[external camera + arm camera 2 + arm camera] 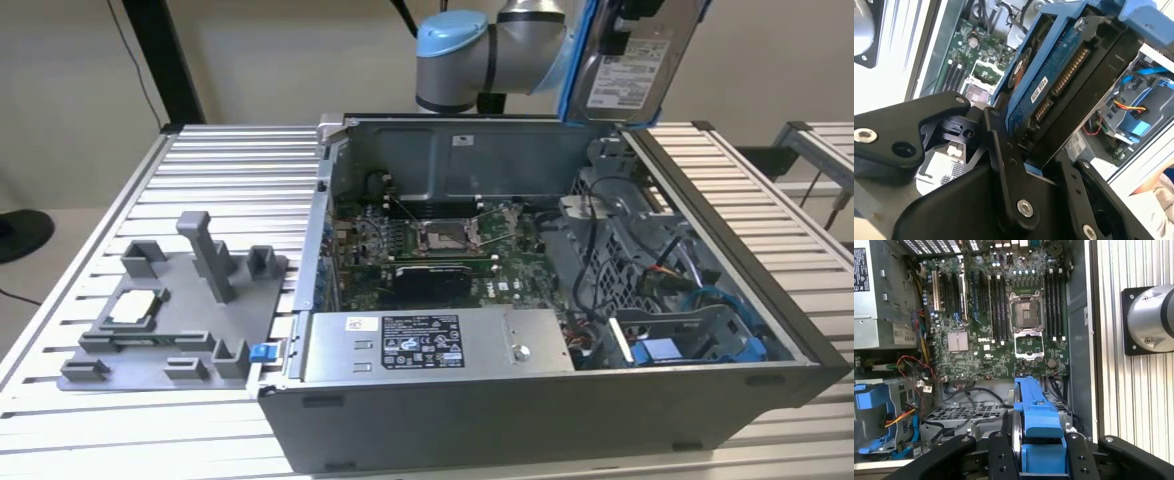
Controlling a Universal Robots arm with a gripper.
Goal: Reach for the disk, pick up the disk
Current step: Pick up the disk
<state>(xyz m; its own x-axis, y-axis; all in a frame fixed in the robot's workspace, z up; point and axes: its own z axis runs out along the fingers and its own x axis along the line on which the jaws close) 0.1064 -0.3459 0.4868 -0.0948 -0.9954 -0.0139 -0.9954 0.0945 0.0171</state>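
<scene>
The disk [635, 62] hangs high above the open computer case [534, 420], at its far right corner. It stands on edge, with its white label and blue bracket facing the exterior view. In the second wrist view my gripper [1040, 152] is shut on the disk [1054, 80], whose blue circuit-board side and connector show between the black fingers [1004, 165]. In the first wrist view the blue bracket's edge [1036, 415] sits clamped in my gripper [1039, 455].
Below lie the motherboard [999, 330], the grey power-supply box [427, 345] at the case's front, and an empty blue drive cage [681, 345] with loose cables. A grey fixture [174, 320] with a small square chip stands on the slatted table at the exterior view's left.
</scene>
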